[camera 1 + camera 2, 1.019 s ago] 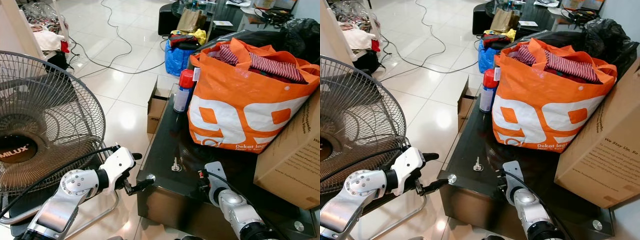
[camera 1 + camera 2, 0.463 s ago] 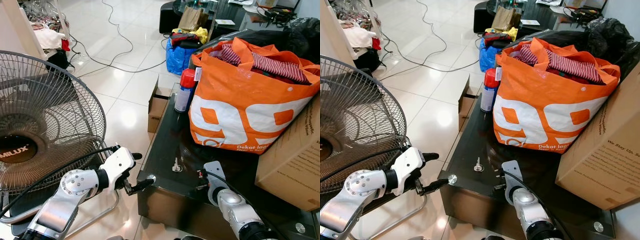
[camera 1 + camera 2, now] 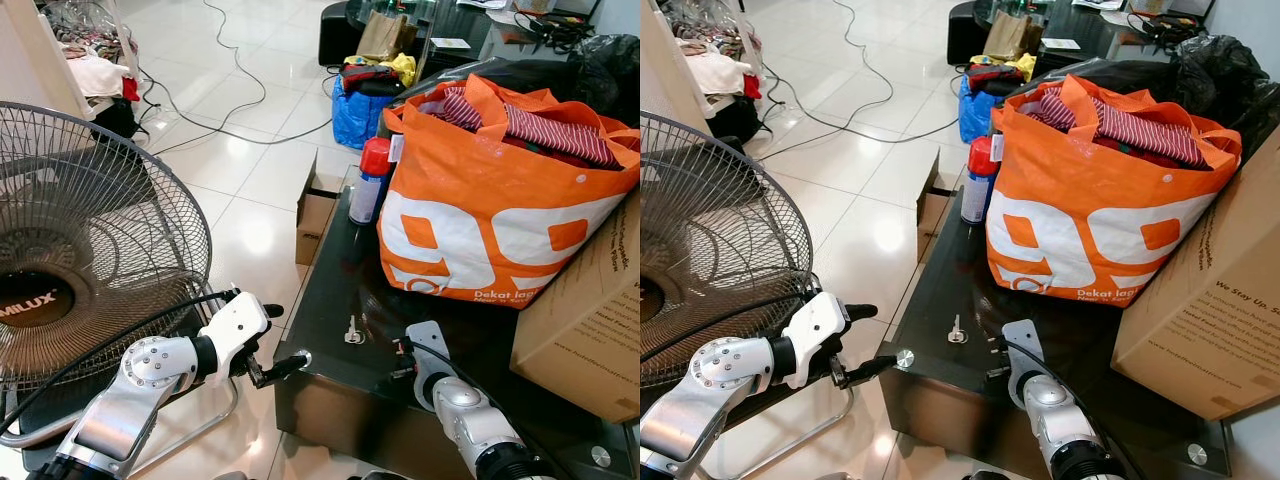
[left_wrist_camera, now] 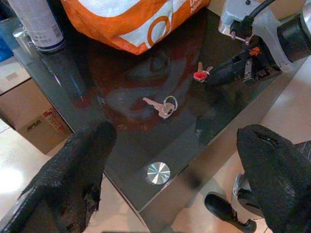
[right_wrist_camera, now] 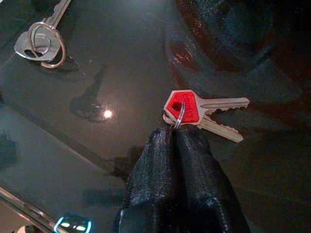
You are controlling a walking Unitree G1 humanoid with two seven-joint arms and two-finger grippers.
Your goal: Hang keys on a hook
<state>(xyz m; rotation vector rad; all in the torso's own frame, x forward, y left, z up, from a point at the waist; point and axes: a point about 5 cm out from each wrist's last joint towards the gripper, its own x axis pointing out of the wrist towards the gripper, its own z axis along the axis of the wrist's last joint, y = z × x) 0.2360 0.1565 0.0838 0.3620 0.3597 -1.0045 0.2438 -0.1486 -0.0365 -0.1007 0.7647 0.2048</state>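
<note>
On the black glass table (image 3: 330, 300), the right gripper (image 5: 177, 133) pinches the red-headed keys (image 5: 187, 108). A silver key (image 4: 161, 106) lies at its ten o'clock. The left gripper (image 3: 270, 340) hovers spread apart beside the table corner.

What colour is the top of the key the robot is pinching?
Red. The red-headed metal key between the right gripper's fingers shows best in the right wrist view.

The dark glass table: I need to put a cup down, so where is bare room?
The dark glass table is bare along its near left edge, between the silver key on a ring and the red-capped spray can. It is crowded behind, with the orange shopping bag and brown cardboard box. The right tool pinches red-headed keys nearby.
</note>
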